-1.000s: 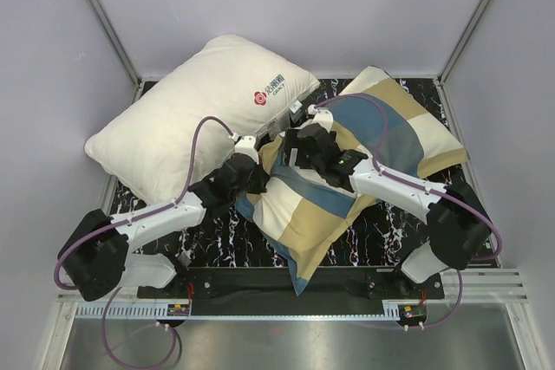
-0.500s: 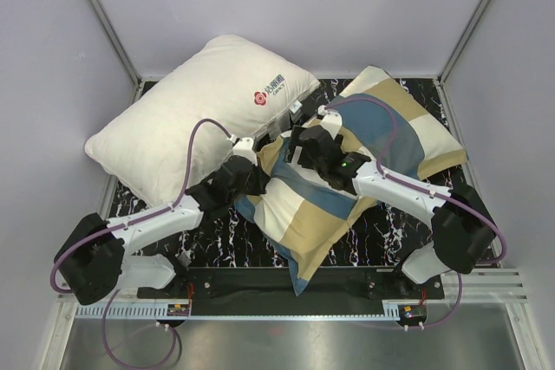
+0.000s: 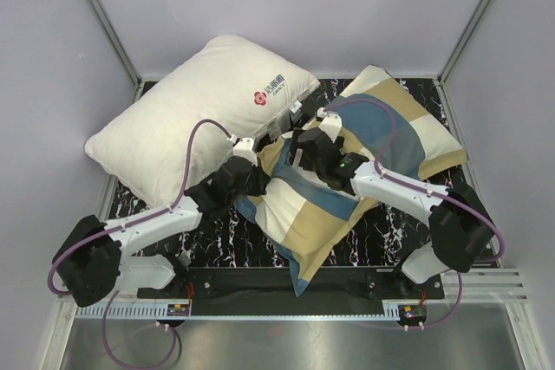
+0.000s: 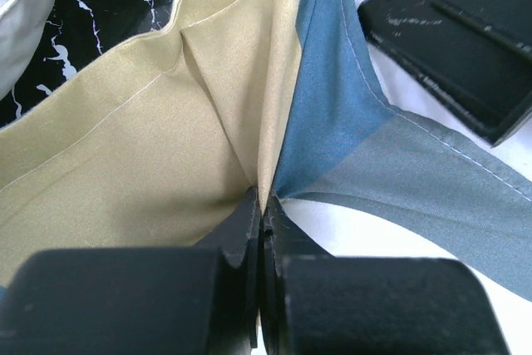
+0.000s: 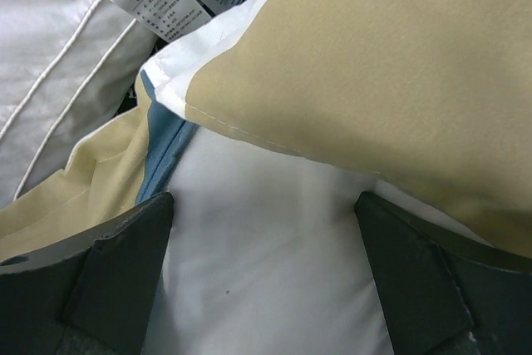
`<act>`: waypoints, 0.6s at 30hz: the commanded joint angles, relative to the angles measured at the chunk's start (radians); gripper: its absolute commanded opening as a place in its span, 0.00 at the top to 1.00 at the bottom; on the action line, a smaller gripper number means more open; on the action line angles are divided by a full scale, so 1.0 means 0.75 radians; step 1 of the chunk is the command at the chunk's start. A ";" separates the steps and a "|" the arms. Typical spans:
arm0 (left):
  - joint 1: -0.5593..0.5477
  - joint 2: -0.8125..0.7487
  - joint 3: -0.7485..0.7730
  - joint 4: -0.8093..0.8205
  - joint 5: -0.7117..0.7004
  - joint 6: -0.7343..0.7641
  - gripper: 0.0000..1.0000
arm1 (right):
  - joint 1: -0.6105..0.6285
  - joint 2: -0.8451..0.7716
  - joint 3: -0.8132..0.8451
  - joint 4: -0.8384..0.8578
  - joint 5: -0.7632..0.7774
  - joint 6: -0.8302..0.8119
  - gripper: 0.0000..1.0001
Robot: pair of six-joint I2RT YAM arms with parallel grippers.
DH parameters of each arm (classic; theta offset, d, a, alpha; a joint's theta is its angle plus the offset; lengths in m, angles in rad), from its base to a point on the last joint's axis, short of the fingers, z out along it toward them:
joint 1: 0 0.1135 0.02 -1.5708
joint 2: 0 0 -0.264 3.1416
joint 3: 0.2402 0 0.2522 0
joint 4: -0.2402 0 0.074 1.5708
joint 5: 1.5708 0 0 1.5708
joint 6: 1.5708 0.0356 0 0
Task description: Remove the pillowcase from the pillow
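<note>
pillowcase (image 3: 305, 224): thin, limp, light, likely slippery; on pillow (image 5: 274, 239), touching logo pillow (image 3: 199, 110) to the left | left gripper (image 4: 262, 215): pinched on open-end hem | right gripper (image 5: 266, 276): spread wide, straddling exposed pillow | hold: hem for the case, deep pinch on the squashy pillow

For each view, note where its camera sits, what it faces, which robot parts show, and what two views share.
Top external: above, behind the bases, looking down at the table; both arms show.
Left wrist: on that wrist, facing pillowcase pinched in left tool.
Right wrist: on that wrist, facing pillow inside open right tool.
Shared: all show pillowcase.
</note>
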 commanded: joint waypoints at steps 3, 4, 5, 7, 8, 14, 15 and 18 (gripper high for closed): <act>-0.003 0.060 0.036 -0.196 -0.020 0.068 1.00 | -0.024 0.084 -0.114 -0.273 -0.052 -0.104 0.00; -0.003 0.065 0.040 -0.198 -0.020 0.072 1.00 | -0.024 0.088 -0.116 -0.273 -0.067 -0.118 0.00; -0.005 0.071 0.054 -0.196 -0.018 0.075 1.00 | -0.022 0.104 -0.116 -0.271 -0.099 -0.124 0.00; -0.005 0.075 0.065 -0.198 -0.018 0.077 1.00 | -0.022 0.123 -0.118 -0.267 -0.140 -0.132 0.00; -0.003 0.077 0.075 -0.200 -0.018 0.077 1.00 | -0.022 0.149 -0.118 -0.261 -0.151 -0.137 0.00; -0.003 0.038 0.085 -0.224 -0.024 0.077 1.00 | -0.022 0.270 -0.107 -0.203 -0.226 -0.133 0.85; -0.003 0.014 0.081 -0.237 -0.030 0.075 1.00 | -0.022 0.276 -0.095 -0.205 -0.226 -0.130 1.00; -0.003 -0.062 0.036 -0.271 -0.075 0.066 1.00 | -0.032 0.244 -0.042 -0.238 -0.169 -0.147 1.00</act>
